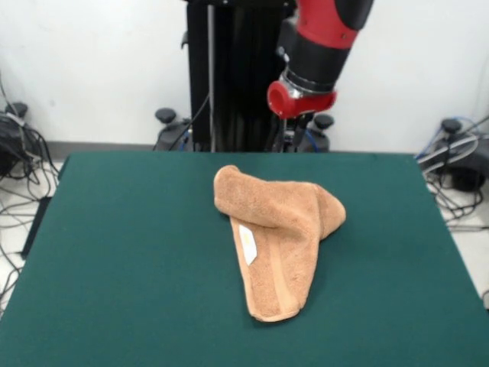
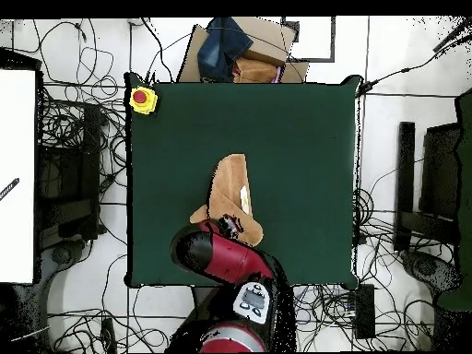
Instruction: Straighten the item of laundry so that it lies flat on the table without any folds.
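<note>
No writing, brand, number or sign can be read in either view. The towel (image 1: pixel 276 229) carries a small white tag (image 1: pixel 247 244), but any print on it is too small to make out. A panel on the arm (image 2: pixel 251 300) near the base is likewise illegible.

Bright even light, soft shadows, perhaps overhead.

Open green tabletop (image 1: pixel 114 252) on every side of folded towel (image 1: pixel 275 229); yellow button box (image 2: pixel 143 100) at one corner.
</note>
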### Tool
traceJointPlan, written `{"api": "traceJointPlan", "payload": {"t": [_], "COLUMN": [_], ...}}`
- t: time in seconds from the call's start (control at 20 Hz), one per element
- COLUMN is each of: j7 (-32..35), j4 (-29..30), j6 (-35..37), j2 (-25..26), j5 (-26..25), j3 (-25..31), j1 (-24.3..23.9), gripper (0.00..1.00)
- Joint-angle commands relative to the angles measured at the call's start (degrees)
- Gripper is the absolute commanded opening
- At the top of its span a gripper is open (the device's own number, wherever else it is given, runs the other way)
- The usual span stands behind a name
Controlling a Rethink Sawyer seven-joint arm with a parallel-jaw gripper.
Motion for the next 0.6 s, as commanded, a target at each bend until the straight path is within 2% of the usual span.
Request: {"api": "traceJointPlan", "payload": {"t": [0.05,0.3,0.6], "j7": [7.83,6.95,8.45], "j4": [-3.96,-5.31,-4.14], "j6": [4.60,6.48,4.95], "j2": [-3.22,-4.42,-4.97], "j5": [-4.50,-7.89,-10.35], "j3": [2.03,3.84,5.92], "j1": [-2.37,-4.42,-6.45], "gripper": [1.00,1.00,1.00]}}
